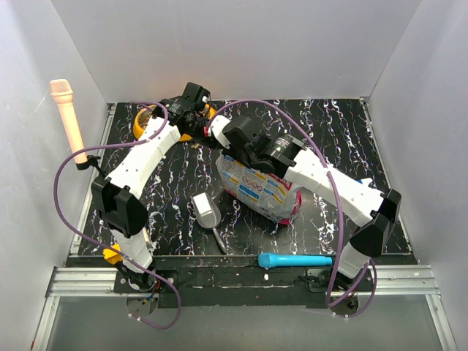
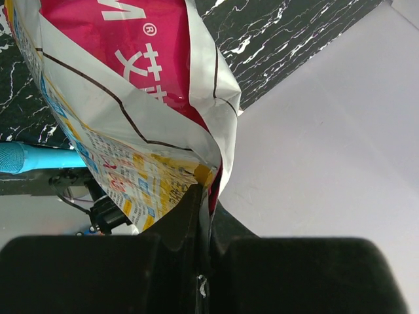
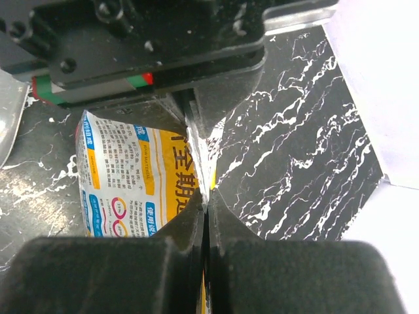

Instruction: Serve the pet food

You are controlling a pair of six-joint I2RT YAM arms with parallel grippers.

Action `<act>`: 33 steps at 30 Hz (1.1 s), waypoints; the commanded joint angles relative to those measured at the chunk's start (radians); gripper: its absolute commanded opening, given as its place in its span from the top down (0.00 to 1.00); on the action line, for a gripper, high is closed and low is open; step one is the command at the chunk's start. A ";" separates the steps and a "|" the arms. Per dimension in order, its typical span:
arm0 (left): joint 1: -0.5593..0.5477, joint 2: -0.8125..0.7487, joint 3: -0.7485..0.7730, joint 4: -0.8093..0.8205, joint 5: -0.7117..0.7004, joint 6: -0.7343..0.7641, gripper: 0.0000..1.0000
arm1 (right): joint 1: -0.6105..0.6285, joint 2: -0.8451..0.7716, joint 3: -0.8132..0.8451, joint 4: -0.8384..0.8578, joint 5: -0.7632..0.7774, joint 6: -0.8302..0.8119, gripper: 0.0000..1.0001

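The printed pouch point(image 1: 259, 186) stands on the black marbled table point(image 1: 351, 139), its top pulled up toward the back left. My left gripper point(image 2: 207, 191) is shut on one corner of the pouch's top edge point(image 2: 131, 98). My right gripper point(image 3: 208, 204) is shut on the top edge too, and the blue-yellow side of the pouch point(image 3: 131, 176) fills the left of its view. From above, both grippers meet at the pouch's mouth, left point(image 1: 210, 121) and right point(image 1: 225, 142). The pet food is hidden inside the pouch.
The orange double bowl point(image 1: 142, 126) sits at the back left, partly under the left arm. A grey metal scoop point(image 1: 207, 210) lies left of the pouch. A blue microphone point(image 1: 292, 260) rests along the front rail. A peach microphone-shaped object point(image 1: 67, 117) stands at the left wall.
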 commanded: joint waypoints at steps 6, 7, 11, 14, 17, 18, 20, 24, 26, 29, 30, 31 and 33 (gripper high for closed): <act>0.027 -0.047 -0.013 0.130 0.030 -0.018 1.00 | -0.060 -0.145 -0.079 -0.036 -0.203 0.068 0.61; 0.027 -0.053 -0.021 0.137 0.031 -0.020 1.00 | -0.064 -0.152 -0.090 -0.039 -0.200 0.071 0.60; 0.032 -0.067 -0.038 0.156 0.019 -0.017 0.75 | -0.068 -0.167 -0.116 -0.043 -0.167 0.070 0.72; 0.032 -0.073 -0.050 0.164 0.013 -0.011 0.75 | -0.068 -0.166 -0.111 -0.043 -0.131 0.068 0.89; 0.035 -0.077 -0.063 0.190 0.007 -0.008 0.91 | -0.068 -0.161 -0.105 -0.042 -0.102 0.061 0.99; 0.038 -0.080 -0.064 0.199 0.001 -0.008 1.00 | -0.068 -0.162 -0.107 -0.048 -0.104 0.056 0.99; 0.043 -0.080 -0.049 0.200 -0.019 0.006 1.00 | -0.068 -0.178 -0.122 -0.040 -0.109 0.050 0.99; 0.046 -0.025 0.104 0.078 -0.085 0.084 1.00 | -0.074 -0.193 -0.108 -0.060 -0.154 0.077 0.99; 0.049 -0.010 0.138 0.061 -0.087 0.095 1.00 | -0.077 -0.219 -0.132 -0.069 -0.180 0.093 0.87; 0.049 -0.019 0.114 0.093 -0.079 0.081 1.00 | -0.083 -0.286 -0.212 -0.036 -0.187 0.102 0.73; 0.049 -0.021 0.108 0.095 -0.073 0.078 1.00 | -0.088 -0.299 -0.228 -0.037 -0.193 0.107 0.72; 0.049 -0.021 0.102 0.095 -0.069 0.077 1.00 | -0.091 -0.305 -0.237 -0.042 -0.190 0.113 0.72; 0.049 -0.021 0.091 0.098 -0.056 0.071 1.00 | -0.096 -0.310 -0.251 -0.049 -0.174 0.119 0.95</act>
